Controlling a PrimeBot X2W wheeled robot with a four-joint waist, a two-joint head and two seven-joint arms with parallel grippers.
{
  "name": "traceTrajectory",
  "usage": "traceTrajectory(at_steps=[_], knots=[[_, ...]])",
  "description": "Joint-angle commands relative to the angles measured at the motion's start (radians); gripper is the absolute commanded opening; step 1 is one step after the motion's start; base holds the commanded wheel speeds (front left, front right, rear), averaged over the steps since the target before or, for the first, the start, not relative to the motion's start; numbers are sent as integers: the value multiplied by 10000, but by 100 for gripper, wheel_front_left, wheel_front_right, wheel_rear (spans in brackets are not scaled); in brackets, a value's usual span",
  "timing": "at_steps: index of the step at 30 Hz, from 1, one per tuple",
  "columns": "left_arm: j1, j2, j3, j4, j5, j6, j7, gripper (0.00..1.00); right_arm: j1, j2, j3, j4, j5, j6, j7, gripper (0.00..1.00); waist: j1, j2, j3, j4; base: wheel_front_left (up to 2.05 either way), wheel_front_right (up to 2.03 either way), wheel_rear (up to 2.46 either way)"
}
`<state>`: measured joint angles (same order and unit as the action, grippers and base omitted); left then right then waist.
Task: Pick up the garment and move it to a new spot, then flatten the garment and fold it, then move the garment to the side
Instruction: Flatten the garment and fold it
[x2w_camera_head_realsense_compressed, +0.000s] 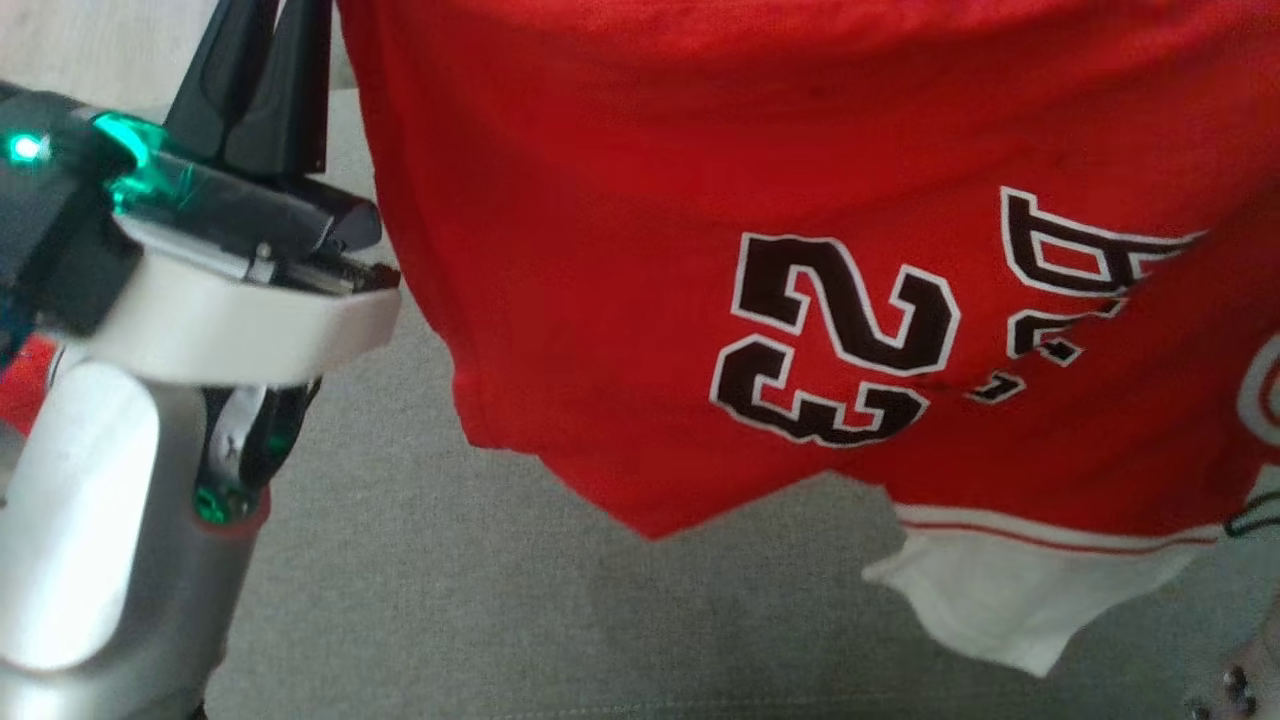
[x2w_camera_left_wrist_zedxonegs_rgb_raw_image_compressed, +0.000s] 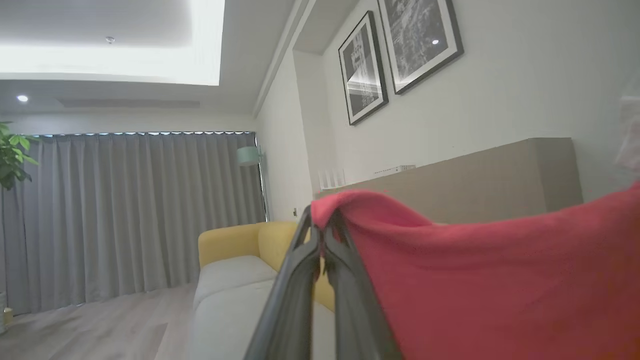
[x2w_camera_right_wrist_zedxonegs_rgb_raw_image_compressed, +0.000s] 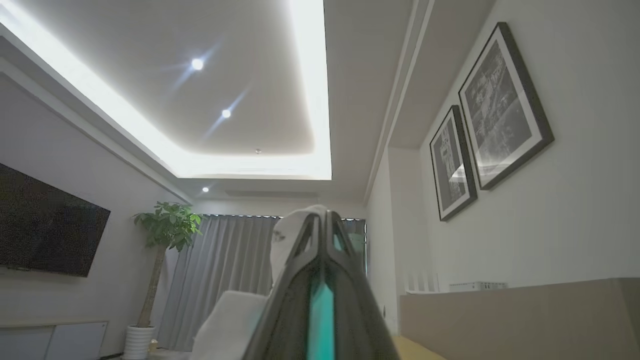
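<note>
The garment, a red jersey with dark white-edged numbers and a white trimmed sleeve, hangs spread in the air across the head view, its lower edge above a grey cushion. My left gripper points upward at the garment's left edge. In the left wrist view the left gripper is shut on a corner of the red garment, which drapes away to the right. In the right wrist view my right gripper is raised toward the ceiling, shut on a white part of the garment.
A grey seat cushion lies under the hanging cloth. A sofa with a yellow arm stands ahead, beside a wooden ledge against the wall with framed pictures. A plant and a dark screen stand across the room.
</note>
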<state>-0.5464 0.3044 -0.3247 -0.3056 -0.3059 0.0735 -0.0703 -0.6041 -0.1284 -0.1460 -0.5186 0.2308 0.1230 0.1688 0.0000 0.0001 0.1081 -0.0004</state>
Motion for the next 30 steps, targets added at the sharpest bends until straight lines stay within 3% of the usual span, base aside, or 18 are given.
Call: traceTrajectory(at_steps=[1, 6, 12, 17, 18, 24, 25, 30], knots=[[-688, 216, 461, -64, -170, -31, 90, 0, -461, -6, 256, 76, 137, 77, 133, 0, 0, -1, 103, 12, 0, 0, 0], [-1876, -57, 433, 1314, -520, -358, -4, 0, -1700, -160, 576, 1697, 574, 77, 44, 0, 0, -1, 674, 105, 0, 0, 0], [-4519, -695, 355, 4446, -660, -902, -784, 0, -4515, -309, 1115, 4539, 860, 77, -821, 0, 0, -1, 1658, 278, 0, 0, 0], [-6631, -1217, 465, 7655, -716, -1142, -1476, 0, -6687, -125, 1467, 7781, 960, 77, -1812, 0, 0, -1, 2125, 287, 0, 0, 0], [-7227, -1414, 514, 8950, -769, -1220, -1641, 0, -7290, 14, 1669, 9155, 957, 77, -2184, 0, 0, -1, 2178, 246, 0, 0, 0], [-8228, -1676, 354, 12270, -693, -1382, -1761, 0, -8520, 514, 2467, 13047, 557, 77, -2207, 0, 0, -1, 2615, -32, 0, 0, 0], [-8228, -1676, 354, 12270, -693, -1382, -1761, 0, -8520, 514, 2467, 13047, 557, 77, -2207, 0, 0, -1, 2615, -32, 0, 0, 0], [-8255, -1898, 211, 14236, -829, -1602, -1707, 0, -8681, 754, 3005, 15300, 454, 77, -1970, 0, 0, -1, 3109, -143, 0, 0, 0]])
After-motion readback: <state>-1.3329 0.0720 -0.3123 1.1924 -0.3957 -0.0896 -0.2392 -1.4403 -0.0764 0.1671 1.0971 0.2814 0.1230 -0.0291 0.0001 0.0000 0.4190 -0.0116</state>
